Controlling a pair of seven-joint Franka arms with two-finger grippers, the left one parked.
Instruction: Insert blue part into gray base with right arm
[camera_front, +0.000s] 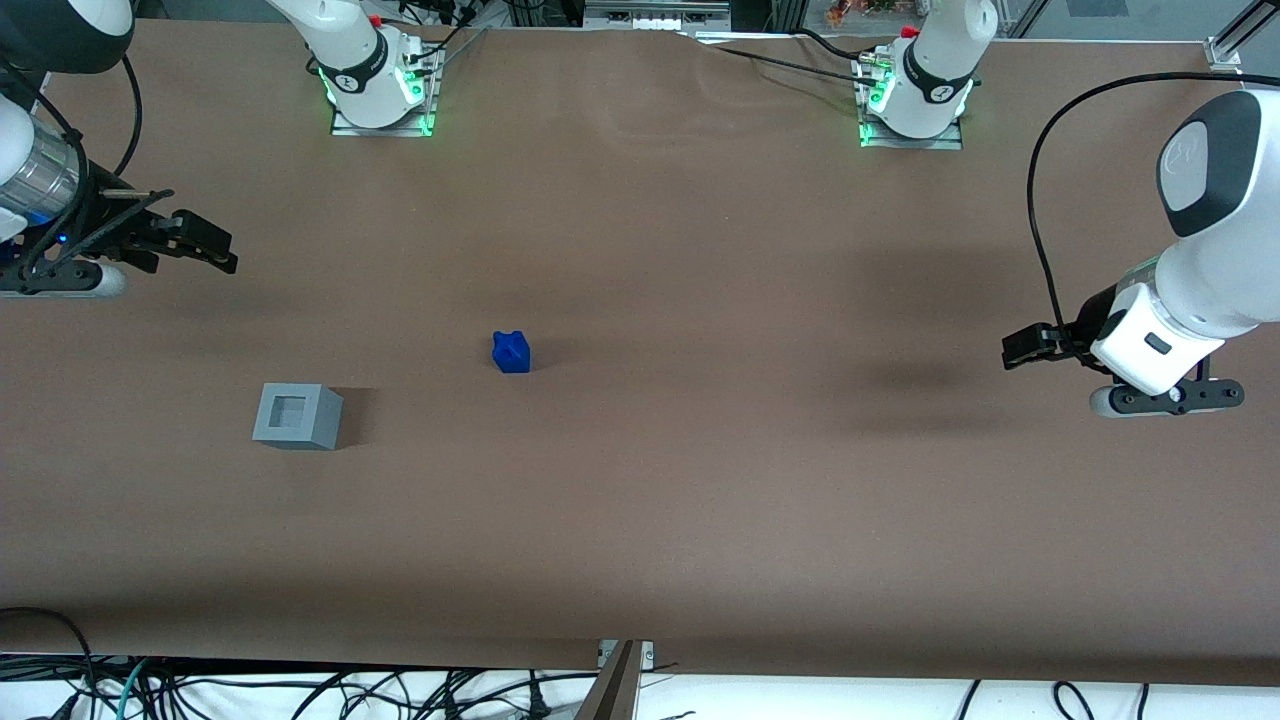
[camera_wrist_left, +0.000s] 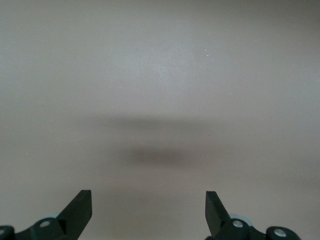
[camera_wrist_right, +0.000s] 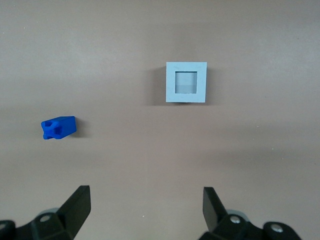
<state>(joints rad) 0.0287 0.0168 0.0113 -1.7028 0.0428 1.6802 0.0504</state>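
Nothing grasped yet: tool (camera_front: 205, 245) hanging above the desk (camera_front: 700, 480) at the working arm's end, fingers (camera_wrist_right: 77, 205) spread wide and empty in the right wrist view. Blue part (camera_front: 511, 352) resting on the desk near the middle, knobby side seemingly turned sideways rather than up, so probably tipped over. Gray base (camera_front: 297, 416) standing upright with recess open and vacant, nearer the front camera than the part and closer to the working arm's end. Part and base well apart, neither touching the tool. From the tool, part lying toward the parked arm's end and somewhat nearer the front camera; base also nearer the front camera. In the wrist view, base (camera_wrist_right: 186, 82) ahead of the fingers and right of centre, part (camera_wrist_right: 59, 127) well off to one side, long axis running roughly along the line between the fingers. Likely needed first: a sideways shift toward the part, possibly a wrist turn, then descent.
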